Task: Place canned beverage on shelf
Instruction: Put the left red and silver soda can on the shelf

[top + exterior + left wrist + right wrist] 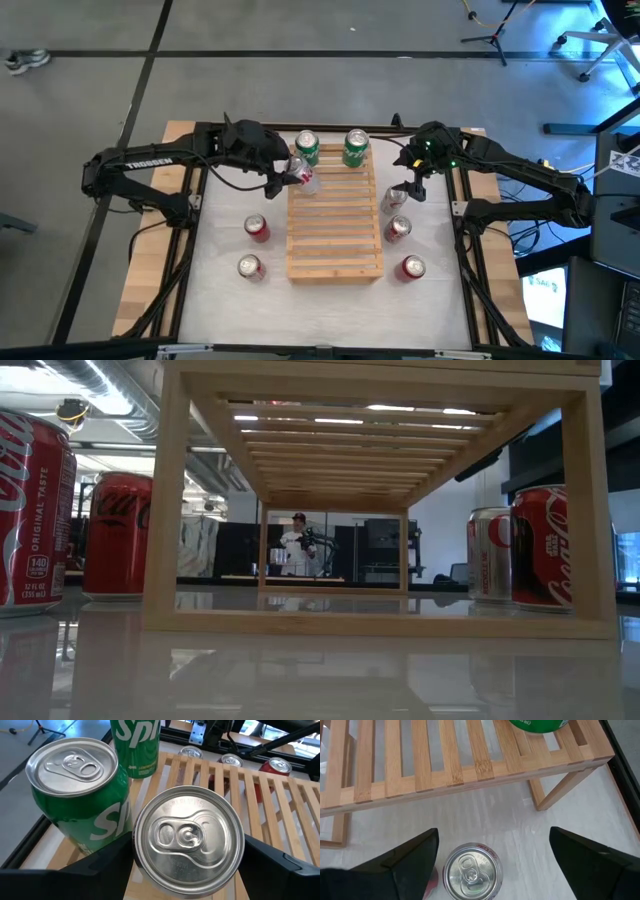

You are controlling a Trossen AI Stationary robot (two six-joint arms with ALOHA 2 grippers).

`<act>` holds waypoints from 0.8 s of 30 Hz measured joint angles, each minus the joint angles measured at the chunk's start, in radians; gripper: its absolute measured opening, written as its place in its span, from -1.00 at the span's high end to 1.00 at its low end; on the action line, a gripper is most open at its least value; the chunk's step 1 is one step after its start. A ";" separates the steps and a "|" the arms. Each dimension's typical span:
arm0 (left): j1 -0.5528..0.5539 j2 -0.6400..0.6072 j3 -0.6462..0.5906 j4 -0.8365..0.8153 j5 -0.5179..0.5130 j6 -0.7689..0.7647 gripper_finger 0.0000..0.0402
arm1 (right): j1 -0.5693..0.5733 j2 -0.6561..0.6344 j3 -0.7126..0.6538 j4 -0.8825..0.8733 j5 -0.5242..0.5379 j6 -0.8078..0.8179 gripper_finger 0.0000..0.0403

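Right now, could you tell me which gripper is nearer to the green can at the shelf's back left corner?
Left. The left gripper holds a silver-topped can right beside that green can. The right gripper hangs off the shelf's opposite side, over a can on the table.

Grey floor (300,90) is spreading round the white tabletop (230,300); ceiling strip lights (110,402) are glowing, and a person (297,550) (far off) is standing among dark cabinets (380,550)
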 joint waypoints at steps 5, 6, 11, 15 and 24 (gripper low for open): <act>0.000 0.000 0.000 0.000 0.000 0.000 -0.43 | 0.000 0.000 0.000 0.000 0.000 0.000 -0.87; 0.000 0.000 0.000 0.000 0.000 0.000 -0.43 | 0.000 0.000 0.000 0.000 0.000 0.000 -0.87; 0.000 0.000 0.000 0.000 -0.010 0.000 -0.43 | 0.000 0.000 0.000 0.000 0.000 0.000 -0.87; 0.000 0.000 0.000 0.000 -0.017 -0.001 -0.48 | 0.000 0.000 0.000 0.000 0.000 0.000 -0.87; -0.001 -0.003 0.000 0.011 -0.014 -0.003 -0.63 | 0.000 0.000 0.000 0.000 0.000 0.000 -0.87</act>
